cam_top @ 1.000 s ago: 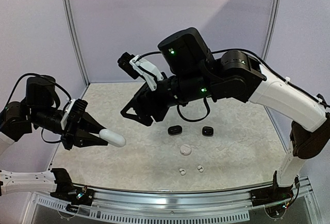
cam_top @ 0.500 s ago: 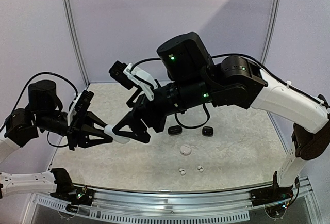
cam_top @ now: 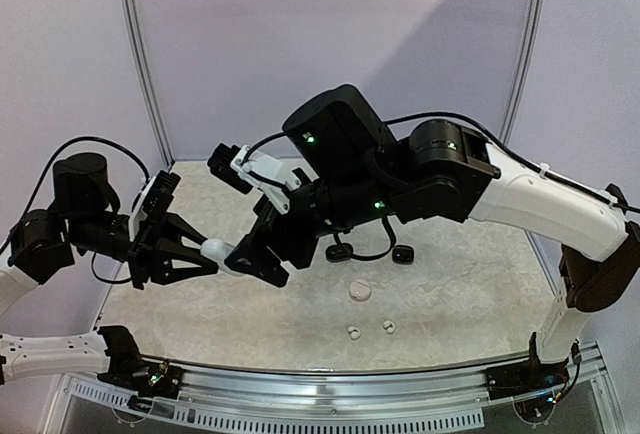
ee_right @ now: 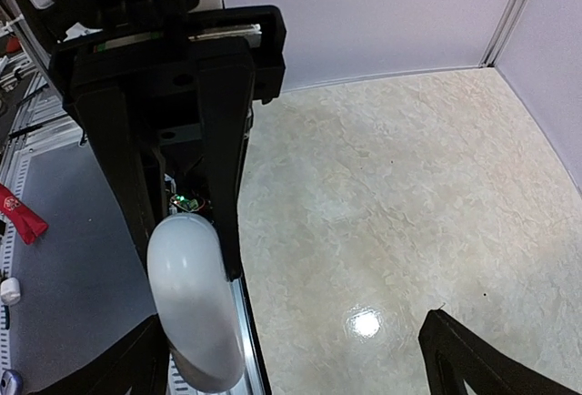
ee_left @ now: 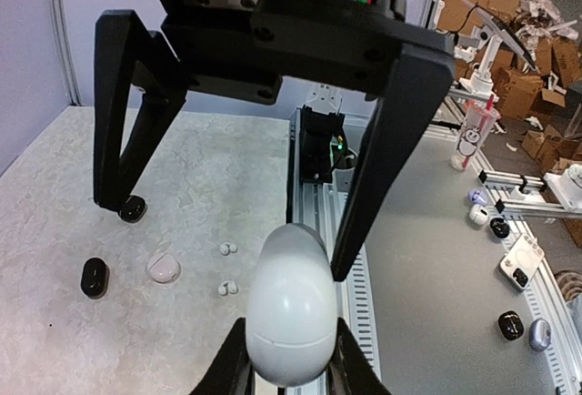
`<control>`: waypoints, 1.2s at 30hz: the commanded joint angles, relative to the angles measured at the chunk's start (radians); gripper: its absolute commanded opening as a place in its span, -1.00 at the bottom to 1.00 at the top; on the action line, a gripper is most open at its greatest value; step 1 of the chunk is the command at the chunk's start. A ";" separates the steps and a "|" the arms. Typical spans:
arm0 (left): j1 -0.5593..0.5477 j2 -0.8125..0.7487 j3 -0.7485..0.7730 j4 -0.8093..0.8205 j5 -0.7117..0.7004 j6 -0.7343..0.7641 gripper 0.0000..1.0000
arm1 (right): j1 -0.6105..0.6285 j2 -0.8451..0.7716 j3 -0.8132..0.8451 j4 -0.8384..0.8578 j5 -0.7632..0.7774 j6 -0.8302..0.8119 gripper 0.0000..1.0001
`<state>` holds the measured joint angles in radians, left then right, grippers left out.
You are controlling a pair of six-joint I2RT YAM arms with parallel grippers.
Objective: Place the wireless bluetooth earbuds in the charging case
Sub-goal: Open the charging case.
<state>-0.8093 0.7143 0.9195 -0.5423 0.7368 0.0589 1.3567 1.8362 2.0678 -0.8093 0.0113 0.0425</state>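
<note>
My left gripper (cam_top: 203, 252) is shut on a white egg-shaped charging case (cam_top: 218, 251), closed, held above the table's left side. In the left wrist view the case (ee_left: 291, 308) sits between my left gripper's fingers (ee_left: 291, 363). My right gripper (cam_top: 256, 260) is open wide, and one finger (ee_left: 382, 167) is right beside the case tip. In the right wrist view the case (ee_right: 194, 308) is by the left finger of the right gripper (ee_right: 305, 368). Two white earbuds (cam_top: 353, 333) (cam_top: 388, 327) lie on the table, also in the left wrist view (ee_left: 227, 248) (ee_left: 227, 288).
Two small glossy black oval pieces (cam_top: 403, 254) (cam_top: 340, 251) and a round pale lid-like piece (cam_top: 360, 291) lie mid-table; they also show in the left wrist view (ee_left: 94, 277) (ee_left: 133, 208) (ee_left: 164, 268). The metal rail (cam_top: 330, 379) runs along the near edge.
My right gripper has come down to the case, its open fingers now beside it. My left gripper held the case nearly still.
</note>
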 commanded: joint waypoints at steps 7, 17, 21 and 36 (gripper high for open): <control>0.006 -0.001 0.021 -0.042 0.046 0.088 -1.00 | -0.039 0.018 0.030 -0.063 0.114 0.076 0.78; -0.003 -0.008 0.037 -0.060 0.035 0.127 -1.00 | -0.055 0.024 0.032 -0.056 0.083 0.103 0.65; -0.002 -0.012 0.033 -0.024 0.034 0.086 -1.00 | -0.055 0.033 0.034 -0.056 0.063 0.111 0.64; 0.041 -0.069 -0.196 0.343 -0.018 -0.407 -1.00 | -0.076 0.035 0.067 -0.038 -0.048 0.153 0.73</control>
<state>-0.7940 0.6399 0.7593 -0.3244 0.7109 -0.2008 1.2972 1.8561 2.1029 -0.8532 0.0090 0.1650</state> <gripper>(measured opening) 0.212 0.861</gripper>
